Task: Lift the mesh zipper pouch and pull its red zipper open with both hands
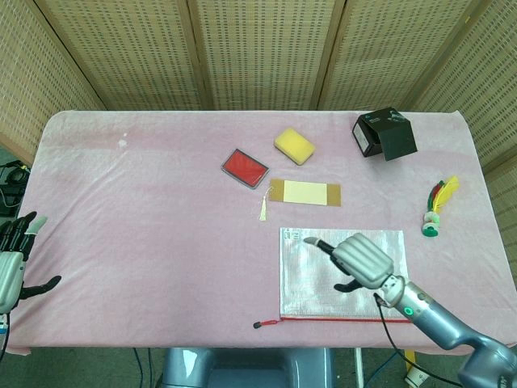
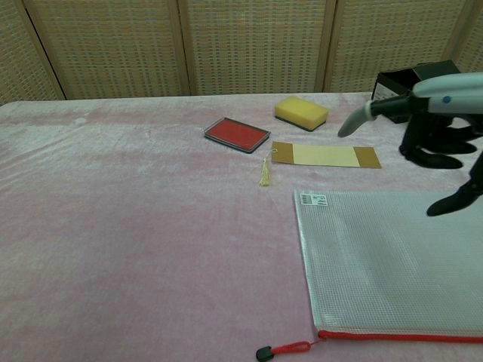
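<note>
- While the mesh zipper pouch (image 1: pixel 342 273) lies flat on the pink tablecloth (image 1: pixel 145 210), the right hand (image 1: pixel 355 260) hovers above its middle with fingers half curled and nothing held; the chest view shows it raised clear of the mesh, one finger (image 2: pixel 355 121) extended past the pouch's far edge.
- Along the pouch's near edge runs the red zipper (image 1: pixel 347 319), shut, its red pull cord (image 2: pixel 288 348) trailing off the near left corner to a small black tab (image 2: pixel 263 353).
- Well to the left of the pouch, at the table's edge, the left hand (image 1: pixel 11 263) is off the cloth, fingers apart and empty.
- Just beyond the pouch's far edge lies a tan bookmark (image 1: pixel 304 192) with a pale tassel (image 1: pixel 263 210).
- Farther back from the pouch sit a red ink pad (image 1: pixel 245 167) and a yellow sponge (image 1: pixel 294 145).
- Beyond the pouch's far right corner stands a black box (image 1: pixel 385 134) with its lid open.
- To the right of the pouch lies a feathered shuttlecock (image 1: pixel 436 206).
</note>
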{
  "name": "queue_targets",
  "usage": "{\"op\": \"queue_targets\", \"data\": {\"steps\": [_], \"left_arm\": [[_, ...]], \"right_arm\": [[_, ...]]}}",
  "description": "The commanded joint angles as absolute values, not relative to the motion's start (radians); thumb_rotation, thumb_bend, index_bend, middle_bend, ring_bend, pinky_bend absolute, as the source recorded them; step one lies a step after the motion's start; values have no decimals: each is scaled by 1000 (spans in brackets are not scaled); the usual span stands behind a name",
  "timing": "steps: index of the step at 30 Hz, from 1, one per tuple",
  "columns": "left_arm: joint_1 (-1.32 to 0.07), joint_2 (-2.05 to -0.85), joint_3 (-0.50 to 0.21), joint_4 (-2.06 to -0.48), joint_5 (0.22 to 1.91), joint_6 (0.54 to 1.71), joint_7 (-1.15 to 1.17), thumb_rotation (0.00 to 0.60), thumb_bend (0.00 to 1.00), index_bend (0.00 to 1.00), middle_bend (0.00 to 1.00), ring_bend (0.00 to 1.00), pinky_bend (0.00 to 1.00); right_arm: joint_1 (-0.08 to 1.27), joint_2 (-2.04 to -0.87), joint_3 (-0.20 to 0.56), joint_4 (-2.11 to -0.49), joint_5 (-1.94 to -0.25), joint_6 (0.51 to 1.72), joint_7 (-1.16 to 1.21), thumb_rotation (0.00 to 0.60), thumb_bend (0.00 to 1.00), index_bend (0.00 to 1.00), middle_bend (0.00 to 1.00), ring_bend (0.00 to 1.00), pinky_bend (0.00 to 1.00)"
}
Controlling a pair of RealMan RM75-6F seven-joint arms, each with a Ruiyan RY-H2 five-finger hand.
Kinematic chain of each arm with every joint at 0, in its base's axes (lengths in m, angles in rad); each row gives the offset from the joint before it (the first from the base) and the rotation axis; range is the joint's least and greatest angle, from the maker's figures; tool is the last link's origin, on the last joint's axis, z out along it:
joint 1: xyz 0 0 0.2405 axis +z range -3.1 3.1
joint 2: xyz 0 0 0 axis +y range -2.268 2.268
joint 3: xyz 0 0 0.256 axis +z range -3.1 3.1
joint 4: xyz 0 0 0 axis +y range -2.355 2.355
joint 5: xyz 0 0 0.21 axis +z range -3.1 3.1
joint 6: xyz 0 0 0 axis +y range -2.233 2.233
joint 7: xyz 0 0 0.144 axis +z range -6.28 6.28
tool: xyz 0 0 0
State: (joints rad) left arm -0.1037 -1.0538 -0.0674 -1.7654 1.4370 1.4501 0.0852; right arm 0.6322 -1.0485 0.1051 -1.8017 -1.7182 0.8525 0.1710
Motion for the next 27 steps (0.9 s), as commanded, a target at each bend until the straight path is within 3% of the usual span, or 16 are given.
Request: {"op": "queue_targets", "data": {"steps": [1,10,19,27], "left_arm": [[-108,-1057,-72,-1765,1424,1442,89,600,0,0,0,0,0],[-122,-1059,-81,-1759,1387,1414,94,600,0,0,0,0,0],[-129,-1060,-84,-1757,1368,1399,95,600,0,0,0,0,0],[-133,-1061,-83,-1754,1361,1393,95,600,0,0,0,0,0]], "right_arm": [[735,-1122,115,-1813,-1700,736,175,600,67,246,908,888,1000],[854,-1317,119,-1743,-1551,571,94,600,213,374,944,899,1000],[873,-1428,73,-1680,-1494,563,13,600,323,499,973,899,1000],[870,-1478,43,-1653,-1441,572,-28,600,335,529,975,899,1000]]}}
